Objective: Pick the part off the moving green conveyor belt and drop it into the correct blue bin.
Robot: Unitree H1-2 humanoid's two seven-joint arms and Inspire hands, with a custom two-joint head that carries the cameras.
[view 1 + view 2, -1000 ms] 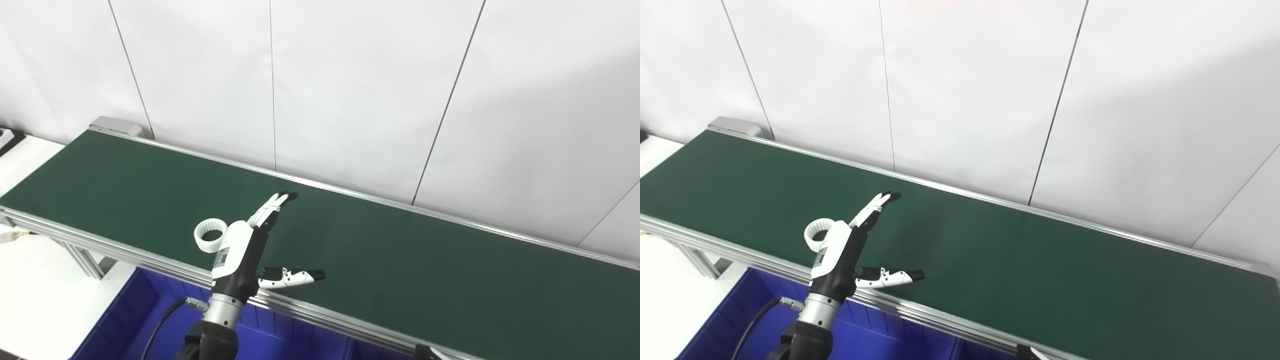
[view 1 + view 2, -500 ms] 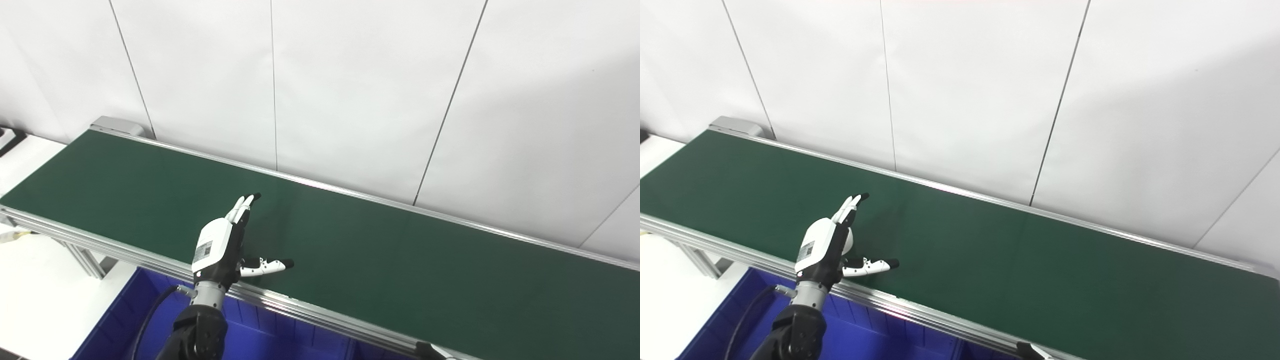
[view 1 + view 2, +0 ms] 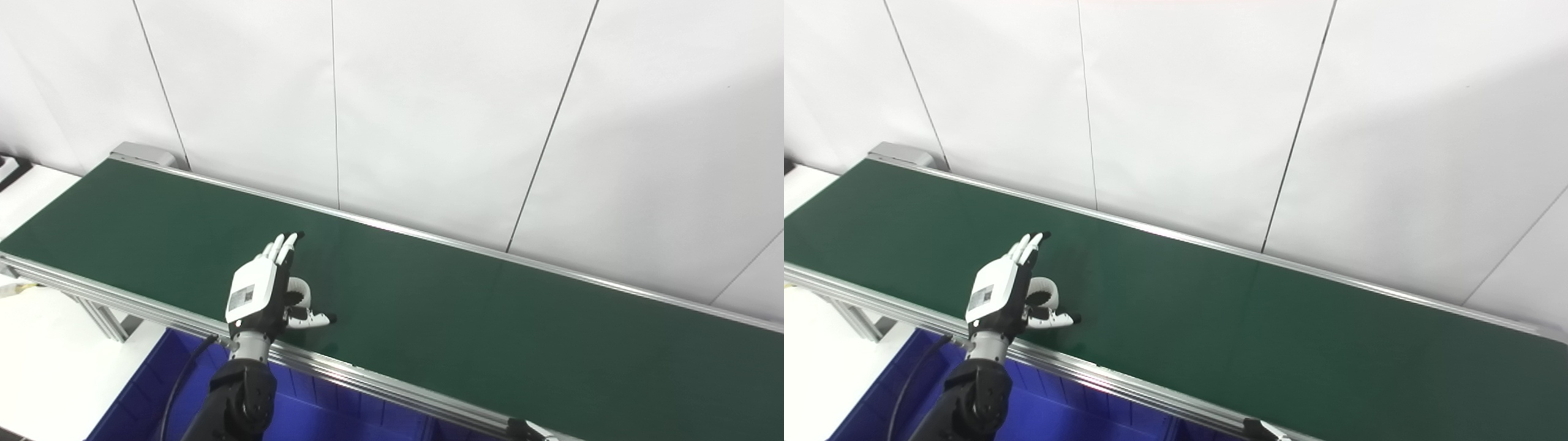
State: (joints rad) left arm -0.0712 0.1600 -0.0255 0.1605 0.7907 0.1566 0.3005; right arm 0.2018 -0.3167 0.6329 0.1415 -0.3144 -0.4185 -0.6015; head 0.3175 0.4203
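Leftward and lower since a second ago, the left hand (image 3: 262, 295) now hovers with fingers spread over the white toothed plastic ring (image 3: 299, 292), which lies on the dark green conveyor belt (image 3: 465, 306) between palm and thumb, unheld; blue plastic bins (image 3: 153, 392) below the near rail; white panelled wall (image 3: 429, 104) behind; the right hand barely shows at the bottom edge, state unclear.

belt (image 3: 465, 318): 1 | white ring part (image 3: 1044, 290): 1 | blue bin (image 3: 153, 392): 2 | hand (image 3: 260, 294): 2

White-backed left hand (image 3: 260, 297), black-tipped fingers (image 3: 283, 243)
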